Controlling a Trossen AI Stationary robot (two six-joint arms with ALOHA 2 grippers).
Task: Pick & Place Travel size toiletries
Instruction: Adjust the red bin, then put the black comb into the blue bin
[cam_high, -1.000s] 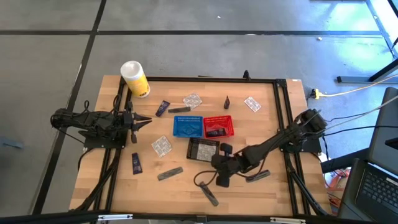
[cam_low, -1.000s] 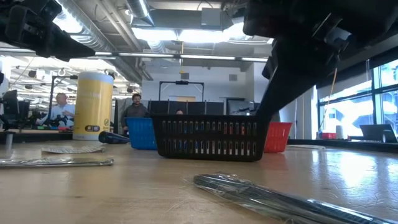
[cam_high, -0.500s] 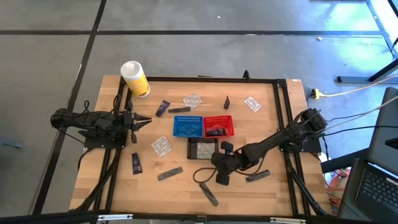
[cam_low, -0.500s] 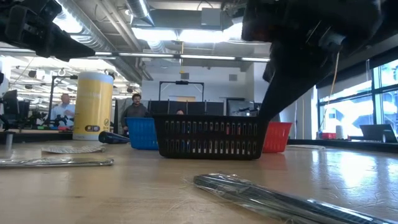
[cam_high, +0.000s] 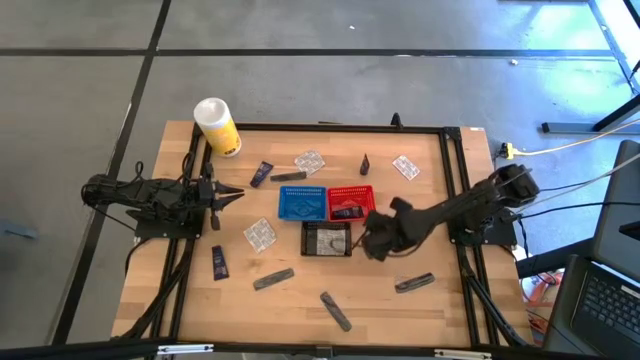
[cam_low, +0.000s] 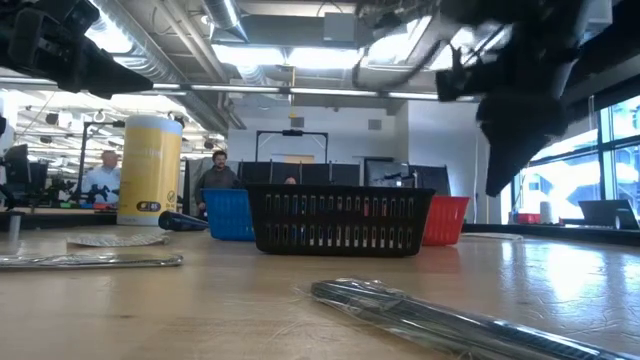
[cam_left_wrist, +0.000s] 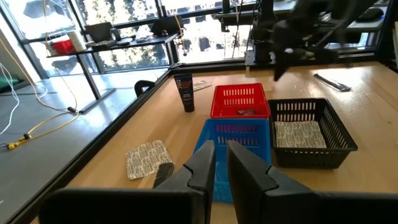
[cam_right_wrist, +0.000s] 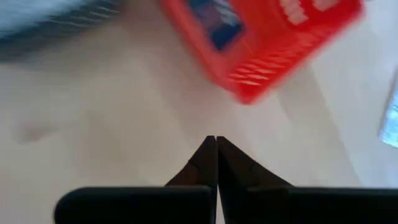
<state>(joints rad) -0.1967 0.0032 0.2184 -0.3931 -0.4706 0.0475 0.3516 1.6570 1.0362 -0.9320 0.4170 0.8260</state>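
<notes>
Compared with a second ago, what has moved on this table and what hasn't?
The right gripper has drawn back from the table's front edge toward the red basket and now hangs beside the black basket, fingers shut with nothing in them. The left gripper stays parked at the table's left side. The blue basket, the canister and the scattered toiletries, such as the grey tube, lie as before.

Ahead of the right fingers (cam_right_wrist: 216, 163), the red basket (cam_right_wrist: 261, 43) is blurred, its contents unreadable.
</notes>
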